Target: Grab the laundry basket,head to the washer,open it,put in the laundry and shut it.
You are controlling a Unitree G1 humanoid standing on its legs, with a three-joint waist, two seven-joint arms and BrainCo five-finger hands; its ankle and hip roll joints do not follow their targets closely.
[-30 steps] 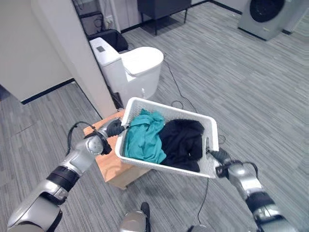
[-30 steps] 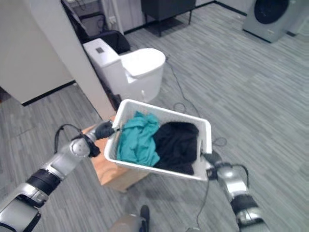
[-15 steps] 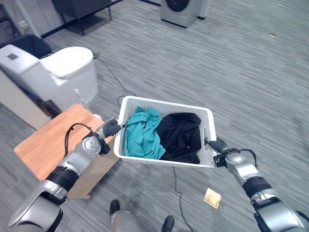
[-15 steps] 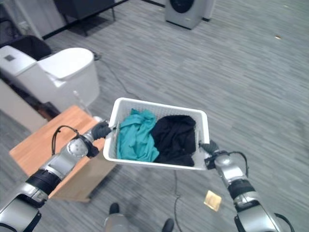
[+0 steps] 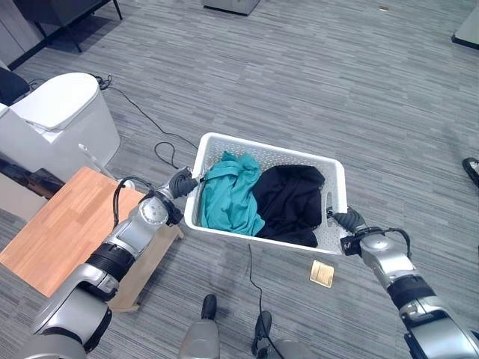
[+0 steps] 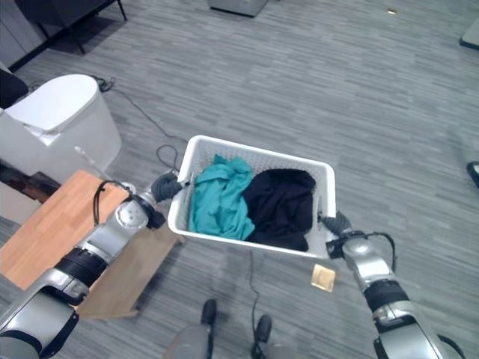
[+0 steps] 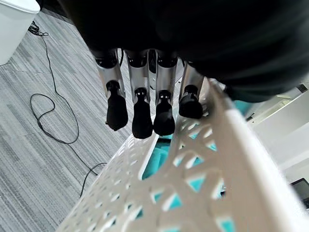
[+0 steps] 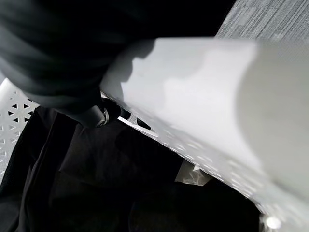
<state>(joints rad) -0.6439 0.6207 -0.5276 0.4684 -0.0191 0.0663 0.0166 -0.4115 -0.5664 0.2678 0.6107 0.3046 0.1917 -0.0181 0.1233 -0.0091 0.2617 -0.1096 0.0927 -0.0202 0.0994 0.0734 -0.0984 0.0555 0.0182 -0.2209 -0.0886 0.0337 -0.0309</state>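
Left eye view is looking down on a grey wood-grain floor, and going from the left side, a white toilet with its lid shut is standing at the edge, with a low light-brown wooden table sitting just in front of it. Beside that table the left hand is gripping the left end of a white perforated plastic laundry basket; in the left wrist view its dark-tipped fingers are curling down over the basket's lattice rim. The basket is hanging above the floor between the two hands, tilting slightly with its left end higher. Inside it, a crumpled teal garment is filling the left half and touching a bunched black garment that is filling the right half. At the basket's right end the right hand is sitting against the handle cut-out; I cannot tell how its fingers are lying, since the right wrist view is showing mostly the white rim and the black cloth below it. On the floor just below the basket's right corner, a small tan square card is lying flat. At the far right edge, a dark shoe is poking in.
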